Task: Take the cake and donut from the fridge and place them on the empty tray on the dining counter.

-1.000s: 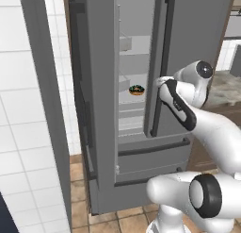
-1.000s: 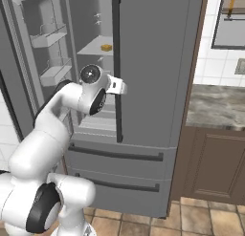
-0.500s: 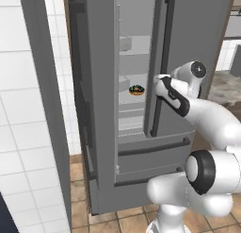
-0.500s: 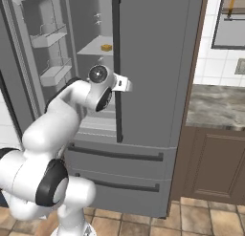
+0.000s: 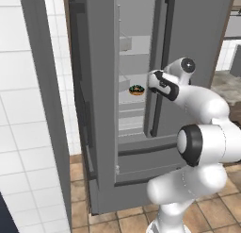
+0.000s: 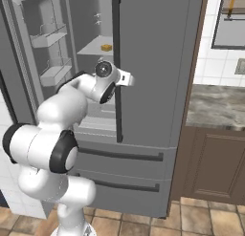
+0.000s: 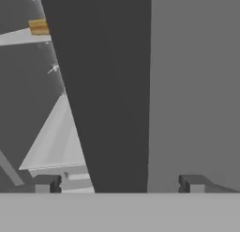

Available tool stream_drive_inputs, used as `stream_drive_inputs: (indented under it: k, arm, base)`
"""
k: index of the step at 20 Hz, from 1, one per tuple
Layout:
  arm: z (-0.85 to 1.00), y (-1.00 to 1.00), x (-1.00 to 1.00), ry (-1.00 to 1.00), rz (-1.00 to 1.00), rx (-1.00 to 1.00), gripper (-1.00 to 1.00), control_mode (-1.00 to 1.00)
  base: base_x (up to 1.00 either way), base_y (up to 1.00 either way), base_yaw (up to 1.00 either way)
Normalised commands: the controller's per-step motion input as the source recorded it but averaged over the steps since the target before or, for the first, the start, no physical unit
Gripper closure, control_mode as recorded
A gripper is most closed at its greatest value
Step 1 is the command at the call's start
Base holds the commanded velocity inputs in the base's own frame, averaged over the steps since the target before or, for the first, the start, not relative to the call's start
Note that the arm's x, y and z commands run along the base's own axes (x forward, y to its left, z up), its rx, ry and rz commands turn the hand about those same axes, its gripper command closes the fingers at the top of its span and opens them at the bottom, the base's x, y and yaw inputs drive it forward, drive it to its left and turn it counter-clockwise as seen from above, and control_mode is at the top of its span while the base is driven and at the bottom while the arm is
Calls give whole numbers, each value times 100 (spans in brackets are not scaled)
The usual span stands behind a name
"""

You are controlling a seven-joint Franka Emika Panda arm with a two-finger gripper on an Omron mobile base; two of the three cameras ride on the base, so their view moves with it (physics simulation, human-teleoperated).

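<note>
The fridge (image 5: 188,38) stands with its left door swung open and its right door shut. The gripper (image 7: 119,183) hangs at the front edge of the opening, just by the dark vertical handle (image 6: 116,68) of the shut door, its fingers (image 7: 45,183) spread wide with nothing between them. The donut (image 5: 136,89) sits on a middle shelf, just to the left of the robot's hand in the left base view. The cake (image 6: 106,48) rests on a higher pale shelf, farther back. Door bins (image 6: 48,39) line the open door at the left.
</note>
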Motion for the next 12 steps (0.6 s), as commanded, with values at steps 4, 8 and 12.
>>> stream_drive_inputs:
  k: [4,8,12]
  arm:
    - [-16,0,63,0,0,0,-100,-100]
    - [-26,-3,65,-2,0,0,-100,-100]
    - [-16,-1,67,-1,0,0,100,-100]
  base:
    - [0,0,0]
    - [0,0,0]
    - [0,0,0]
